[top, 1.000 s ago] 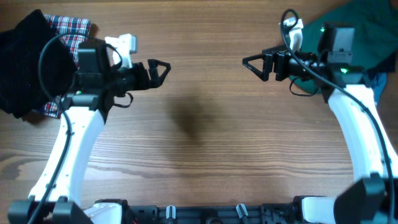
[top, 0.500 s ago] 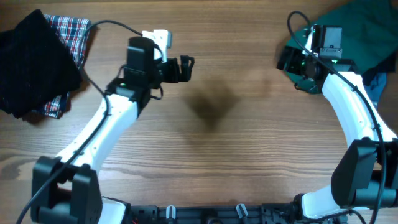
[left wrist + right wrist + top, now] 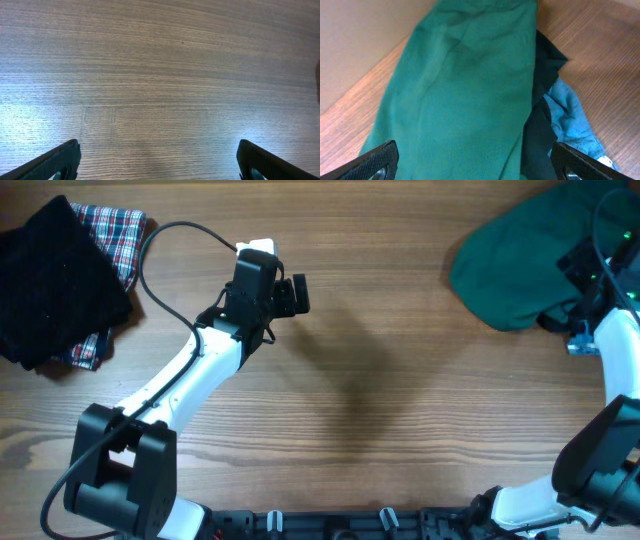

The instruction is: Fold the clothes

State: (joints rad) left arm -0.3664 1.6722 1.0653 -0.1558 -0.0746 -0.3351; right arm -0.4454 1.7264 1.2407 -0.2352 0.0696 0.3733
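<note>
Green cloth fills the far right corner of the wooden table (image 3: 380, 410): the clothes (image 3: 515, 265), mainly one large dark-green garment, lie bunched there in a rounded heap. The curved left edge of the heap faces the middle of the table, and its far side runs out of the overhead view. The right gripper (image 3: 472, 162) hangs over this garment with its two fingers spread wide, one at each lower corner of the wrist view, and nothing sits between them. From that camera, one long edge of the green fabric runs close beside the table's edge, with only a thin strip of wood showing. The opposite edge overlaps a darker cloth (image 3: 542, 100) and a light-blue cloth (image 3: 567, 115), both crumpled against it. Whether the fingers touch the fabric cannot be told. The left gripper (image 3: 295, 295) is well apart from the garment, over bare wood left of centre. Its fingers are likewise spread wide and hold nothing, and its wrist view shows only wood grain between them. Between the two arms, the middle and near half of the table is open wood. In the far left corner, a black knitted garment (image 3: 50, 280) lies on top of a red-blue plaid cloth (image 3: 118, 230), whose edges show past it at the top and bottom.
</note>
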